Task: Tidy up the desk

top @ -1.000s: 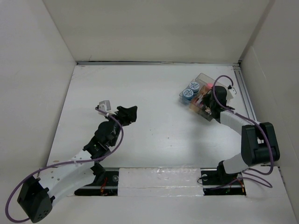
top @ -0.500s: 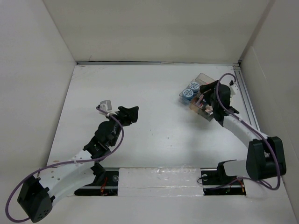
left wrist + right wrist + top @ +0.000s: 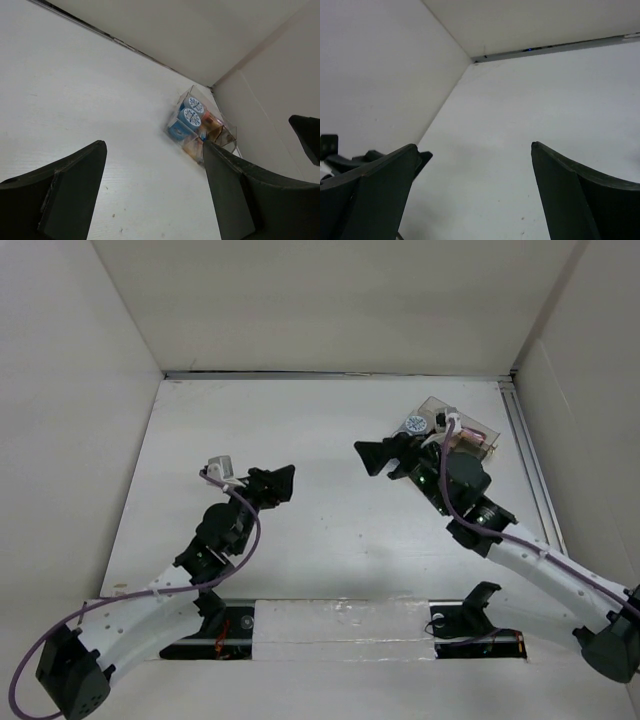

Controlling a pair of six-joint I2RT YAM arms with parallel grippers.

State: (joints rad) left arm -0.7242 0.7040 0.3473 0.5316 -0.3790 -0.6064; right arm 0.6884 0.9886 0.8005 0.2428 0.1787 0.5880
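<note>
The desk is a white tabletop with upright white panels around it. At its back right stands a small clear compartmented tray holding round blue-lidded containers and small coloured items; my right arm partly covers it. My right gripper hovers just left of the tray, pointing left, open and empty. Left of centre, my left gripper points right, also open and empty. In the left wrist view the tray lies ahead beyond the open gripper. The right wrist view shows its open gripper over bare desk.
A metal rail runs along the desk's right edge, and a dark seam lines the back wall. The two grippers face each other across the desk's middle. The left gripper's tip shows at the lower left of the right wrist view.
My right arm has swung left, away from the tray, and its gripper has opened wide. The left gripper has opened a little further and barely moved.
</note>
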